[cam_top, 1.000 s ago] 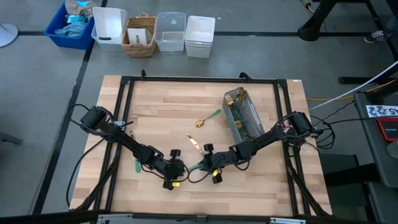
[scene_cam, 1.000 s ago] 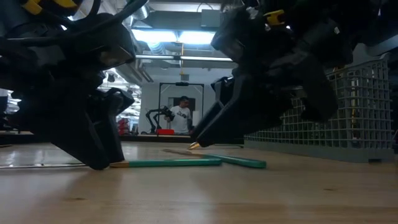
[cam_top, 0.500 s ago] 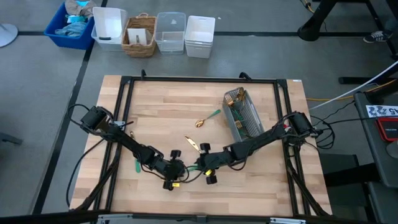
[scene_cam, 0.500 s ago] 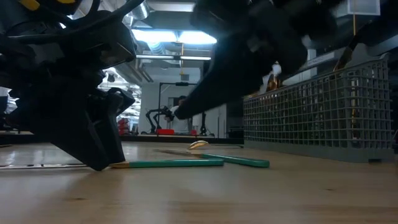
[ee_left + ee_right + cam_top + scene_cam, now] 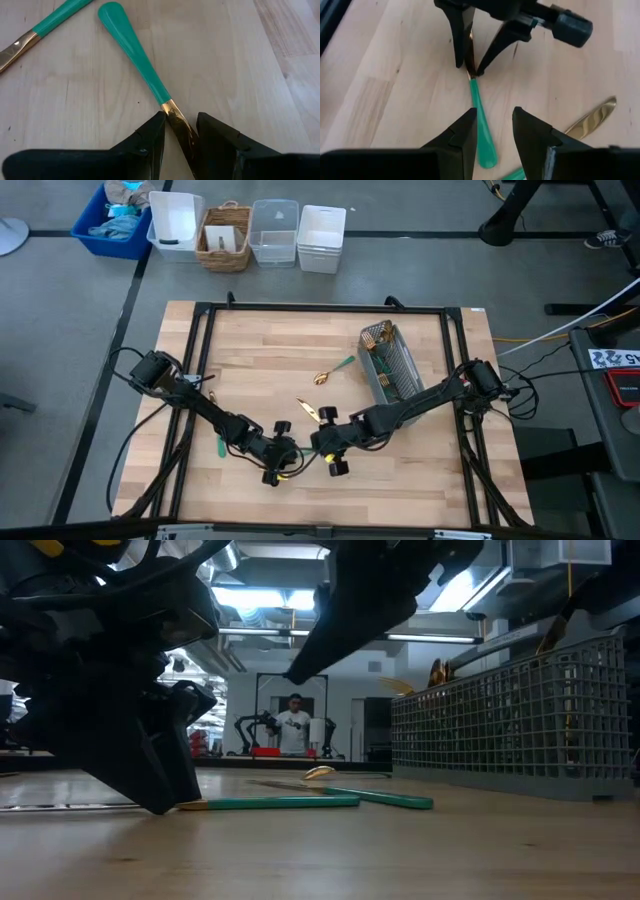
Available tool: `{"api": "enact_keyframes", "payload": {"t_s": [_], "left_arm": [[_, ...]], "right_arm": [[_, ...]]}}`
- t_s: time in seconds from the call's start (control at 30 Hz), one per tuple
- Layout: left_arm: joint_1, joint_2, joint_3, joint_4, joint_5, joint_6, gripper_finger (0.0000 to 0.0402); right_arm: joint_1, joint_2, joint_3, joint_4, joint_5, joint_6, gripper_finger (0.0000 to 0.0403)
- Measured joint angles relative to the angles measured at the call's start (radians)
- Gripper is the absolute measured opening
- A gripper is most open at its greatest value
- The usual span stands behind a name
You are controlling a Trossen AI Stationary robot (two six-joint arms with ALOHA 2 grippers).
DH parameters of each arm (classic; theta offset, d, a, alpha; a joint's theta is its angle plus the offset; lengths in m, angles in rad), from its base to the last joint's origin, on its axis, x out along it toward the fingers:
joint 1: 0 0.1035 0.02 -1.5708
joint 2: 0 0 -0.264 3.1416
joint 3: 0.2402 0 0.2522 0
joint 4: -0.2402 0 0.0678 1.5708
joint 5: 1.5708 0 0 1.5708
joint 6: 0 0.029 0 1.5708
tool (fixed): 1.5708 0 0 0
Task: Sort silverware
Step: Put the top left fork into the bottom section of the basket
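A piece of silverware with a teal handle (image 5: 479, 117) and a gold neck lies flat on the wooden table, between my two grippers. My left gripper (image 5: 178, 131) is down at the table and part open around its gold end. My right gripper (image 5: 492, 131) hangs open well above the handle's free end (image 5: 340, 801) and touches nothing. In the low view its fingertip (image 5: 292, 675) stands high over the table. A second teal-handled piece (image 5: 392, 800) lies just beyond, its gold blade (image 5: 592, 118) on the wood. The head of the first piece is hidden under my left gripper. My left gripper's two fingers stand either side of the gold neck (image 5: 174, 112), just past where the teal handle ends, without pinching it. The fingers slant down from the table's left side. The piece lies flat on the table, its handle running away from the fingers toward my right gripper.
A grey mesh caddy (image 5: 392, 366) with several gold-headed pieces stands at the right. A spoon (image 5: 335, 370) and a knife (image 5: 310, 412) lie mid-table, and another teal handle (image 5: 221, 445) lies under my left arm. A black frame rims the table; bins stand beyond its far edge.
My right gripper has risen from just above the table to well over it, drifting a little toward my left gripper and tipping its fingers. It has stayed open. The teal-handled piece has stayed flat between my left gripper's fingers.
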Motion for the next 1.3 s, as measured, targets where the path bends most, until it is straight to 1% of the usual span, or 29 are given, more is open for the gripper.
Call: {"api": "enact_keyframes", "payload": {"t_s": [0.13,0.23,0.4,0.47,0.67,0.83,0.9,1.13,1.3], "left_arm": [[0.000,0.000,0.000,0.000,-0.001,-0.010,0.0109],[0.000,0.000,0.000,0.006,-0.002,-0.048,0.0109],[-0.002,0.000,0.000,0.029,0.002,-0.123,0.0109],[-0.002,0.000,0.000,0.044,0.004,-0.131,0.0109],[-0.007,0.000,0.000,0.036,0.002,-0.109,0.0109],[-0.007,0.000,0.000,0.031,0.001,-0.105,0.0109],[-0.007,-0.001,0.001,0.030,0.000,-0.105,0.0109],[-0.007,-0.001,0.001,0.044,-0.007,-0.105,0.0109],[-0.009,-0.002,0.003,0.064,-0.010,-0.106,0.0109]], "right_arm": [[-0.002,0.005,0.001,-0.011,0.000,0.057,0.0125],[-0.002,0.019,0.001,-0.003,0.000,0.094,0.0125],[0.000,0.040,0.002,0.042,-0.017,0.100,0.0124],[0.000,0.058,-0.002,0.039,-0.019,0.100,0.0124],[0.000,0.134,-0.003,0.039,-0.036,0.004,0.0124],[0.000,0.162,-0.003,0.068,-0.029,-0.093,0.0124],[-0.002,0.174,-0.002,0.100,-0.028,-0.097,0.0124],[-0.013,0.207,0.000,0.101,-0.057,-0.091,0.0124],[-0.015,0.224,0.002,0.095,-0.126,-0.088,0.0124]]}}
